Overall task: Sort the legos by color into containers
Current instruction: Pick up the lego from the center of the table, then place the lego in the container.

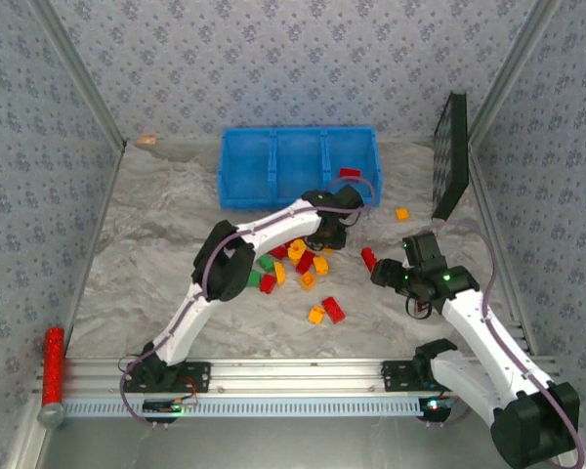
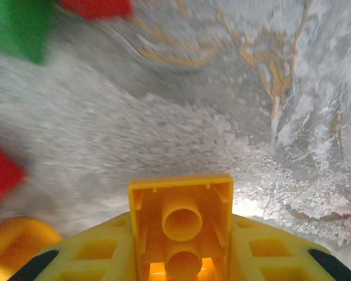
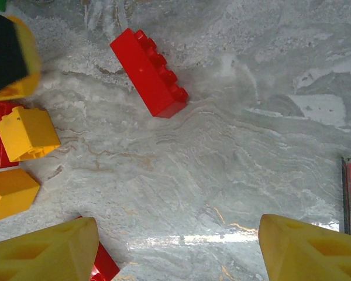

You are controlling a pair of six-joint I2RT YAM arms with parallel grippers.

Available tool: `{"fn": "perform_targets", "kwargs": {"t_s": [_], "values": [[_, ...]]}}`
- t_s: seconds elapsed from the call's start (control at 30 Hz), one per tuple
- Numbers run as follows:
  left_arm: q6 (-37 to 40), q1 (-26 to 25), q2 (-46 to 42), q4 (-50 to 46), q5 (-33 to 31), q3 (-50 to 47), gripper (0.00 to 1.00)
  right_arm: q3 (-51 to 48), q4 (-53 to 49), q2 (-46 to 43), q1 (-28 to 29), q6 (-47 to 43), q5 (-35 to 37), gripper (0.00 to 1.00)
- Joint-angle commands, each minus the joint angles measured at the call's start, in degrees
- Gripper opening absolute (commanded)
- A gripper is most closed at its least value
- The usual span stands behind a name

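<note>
Currently the left end effector (image 2: 181, 260) is clamped on a yellow lego brick (image 2: 181, 202), whose hollow underside faces the wrist camera, over the grey tabletop (image 2: 222, 117). From above, it sits at the 1 o'clock edge of the loose lego pile (image 1: 295, 260). The blue bin (image 1: 246, 195) stands at 12 o'clock from the pile, with 1 red piece (image 1: 349, 174) in its right compartment. The right end effector (image 3: 178, 249) has its fingers apart and holds nothing; a long red brick (image 3: 149, 73) lies at its 11 o'clock.
</note>
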Motion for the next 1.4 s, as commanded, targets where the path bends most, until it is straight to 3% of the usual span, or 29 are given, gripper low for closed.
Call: {"fn": "perform_targets", "kwargs": {"t_s": [0.0, 0.2, 0.37, 0.53, 0.7, 0.93, 1.17, 1.27, 1.37], "values": [[5.85, 3.25, -8.12, -2.32, -3.65, 4.30, 0.27, 2.11, -0.55, 1.53, 0.17, 1.09, -0.82, 0.74], [10.92, 9.47, -14.55, -2.68, -4.68, 5.90, 0.26, 5.44, 0.00, 5.19, 3.03, 1.97, 1.52, 0.74], [14.42, 15.81, -20.48, -0.66, -6.22, 1.09, 0.26, 11.38, 0.76, 11.21, 5.82, 1.93, 4.45, 0.74], [14.97, 23.60, -24.60, 4.17, -4.04, -8.78, 0.26, 20.43, 2.56, 20.87, 9.53, 0.70, 6.99, 0.74], [16.74, 28.76, -22.39, 6.53, -1.81, -12.17, 0.26, 32.34, 3.22, 32.50, 13.85, -0.12, 8.43, 0.74], [16.33, 32.35, -14.52, 8.83, 3.77, -10.52, 0.26, 48.35, 2.45, 49.02, 17.11, -0.20, 7.87, 0.73], [15.84, 33.20, -8.38, 8.47, 6.36, -8.68, 0.27, 60.03, 0.07, 59.99, 21.79, -3.85, 5.46, 0.73], [15.62, 33.20, -7.20, 8.42, 6.59, -8.50, 0.32, 61.75, 0.50, 62.28, 23.87, -6.38, 4.18, 0.72], [15.32, 33.20, -6.62, 8.40, 6.89, -8.53, 0.45, 63.71, -0.51, 64.88, 25.22, -6.33, 2.69, 0.71]]}}
